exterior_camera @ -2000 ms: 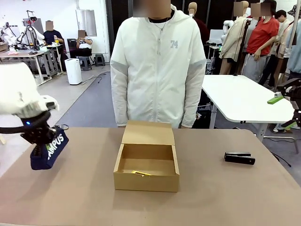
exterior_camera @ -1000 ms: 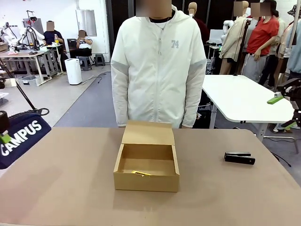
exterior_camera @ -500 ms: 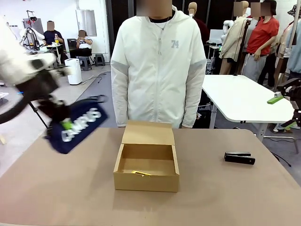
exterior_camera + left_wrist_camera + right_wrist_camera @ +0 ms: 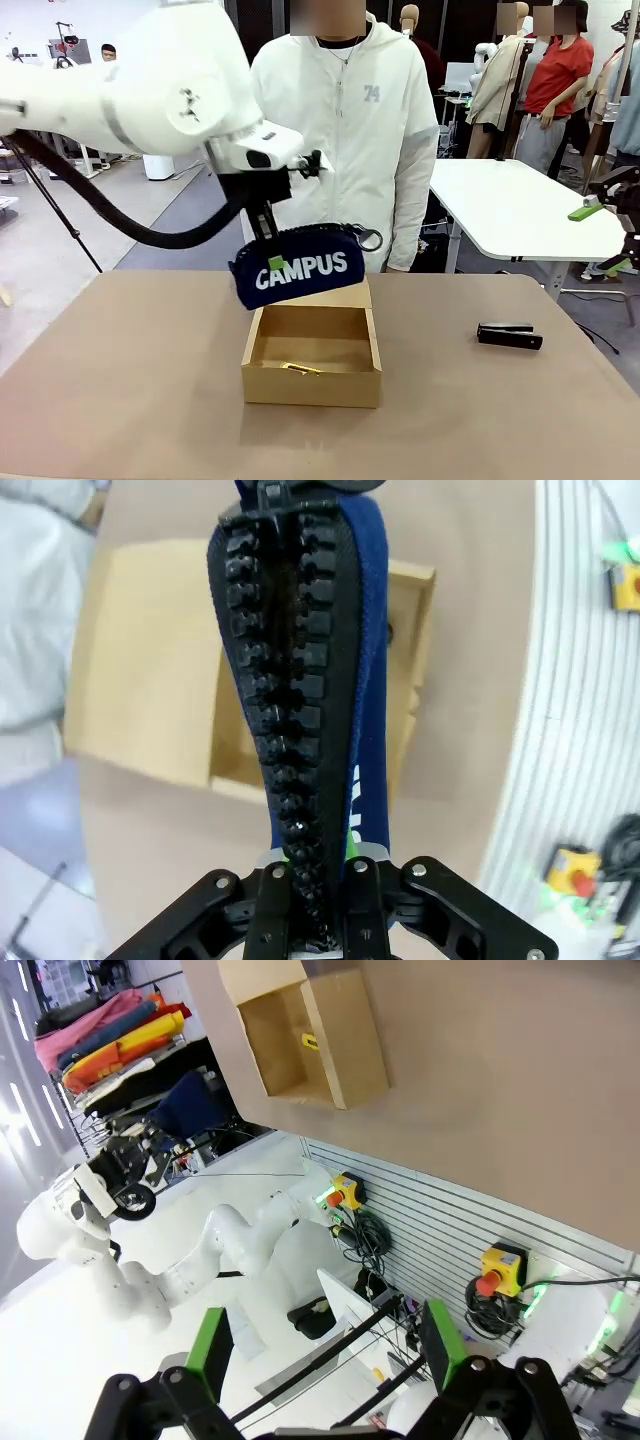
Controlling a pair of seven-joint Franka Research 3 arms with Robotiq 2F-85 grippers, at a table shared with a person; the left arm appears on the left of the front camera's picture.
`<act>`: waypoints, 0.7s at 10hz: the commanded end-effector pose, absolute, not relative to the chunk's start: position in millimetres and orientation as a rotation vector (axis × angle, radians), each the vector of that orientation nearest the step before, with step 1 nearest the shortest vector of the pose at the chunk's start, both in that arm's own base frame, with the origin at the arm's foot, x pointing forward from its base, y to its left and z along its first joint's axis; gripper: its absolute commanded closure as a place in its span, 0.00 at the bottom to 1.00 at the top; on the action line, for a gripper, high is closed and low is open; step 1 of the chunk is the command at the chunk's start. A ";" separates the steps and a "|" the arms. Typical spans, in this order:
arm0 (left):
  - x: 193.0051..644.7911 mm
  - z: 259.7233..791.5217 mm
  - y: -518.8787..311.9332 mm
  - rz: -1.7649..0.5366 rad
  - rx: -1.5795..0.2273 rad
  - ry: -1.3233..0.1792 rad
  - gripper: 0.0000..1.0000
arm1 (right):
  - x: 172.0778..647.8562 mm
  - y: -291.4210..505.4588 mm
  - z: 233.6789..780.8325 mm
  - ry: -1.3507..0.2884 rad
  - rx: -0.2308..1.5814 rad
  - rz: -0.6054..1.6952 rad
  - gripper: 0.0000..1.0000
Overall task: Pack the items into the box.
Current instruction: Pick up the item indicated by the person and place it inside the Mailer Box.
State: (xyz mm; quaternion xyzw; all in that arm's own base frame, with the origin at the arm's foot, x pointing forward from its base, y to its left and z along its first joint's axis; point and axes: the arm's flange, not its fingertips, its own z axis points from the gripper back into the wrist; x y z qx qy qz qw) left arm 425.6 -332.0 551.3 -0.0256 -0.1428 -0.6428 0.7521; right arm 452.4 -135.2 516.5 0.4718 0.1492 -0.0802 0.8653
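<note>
We are seeing a navy pouch (image 4: 300,270) lettered CAMPUS in white with a black zip (image 4: 290,680), a plain brown box (image 4: 312,385), a yellow-and-black tool (image 4: 300,369), a black bar (image 4: 510,336), a tan desk (image 4: 130,400), a person's white jacket (image 4: 335,150), a white arm (image 4: 150,90), and a black right claw (image 4: 325,1350) with green pads (image 4: 210,1345).

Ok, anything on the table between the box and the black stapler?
Nothing: in the front view the table between the box and the black stapler is bare.
</note>
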 end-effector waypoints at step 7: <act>442.6 480.8 -363.4 -1.558 0.003 -0.301 1.00 | 451.2 -133.2 518.2 0.307 0.980 -0.172 0.00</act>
